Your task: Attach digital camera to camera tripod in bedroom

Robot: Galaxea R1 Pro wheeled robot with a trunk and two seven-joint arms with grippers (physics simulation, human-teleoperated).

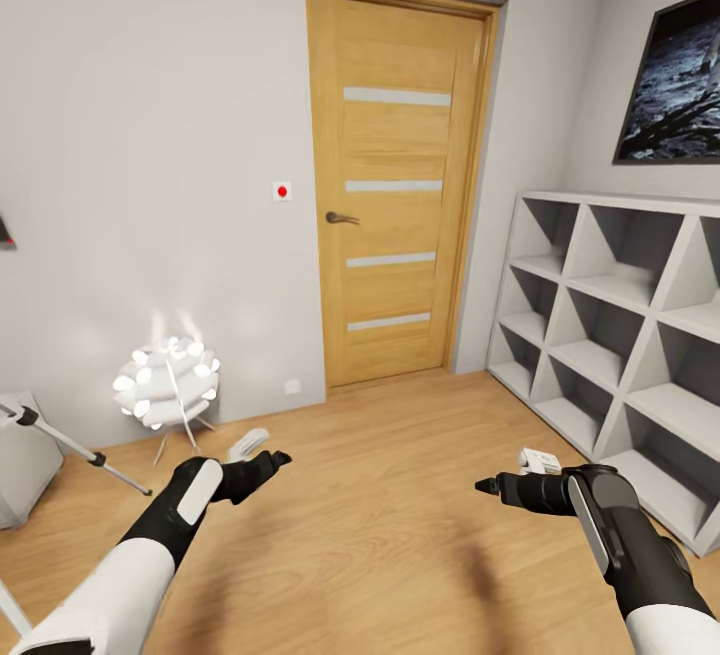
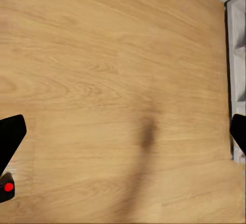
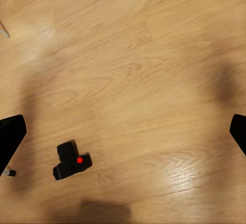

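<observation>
Left tool and right tool both wide open, empty, above wood floor; digital camera lying on floor; tripod leg near lamp

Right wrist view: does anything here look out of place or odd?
Yes. The camera lies on the bare wood floor, seemingly tipped on its side with the red dot showing, not mounted on anything. The head view shows a tripod leg low at the left edge, by the lamp. Both grippers' jaws stand open, holding nothing.
</observation>
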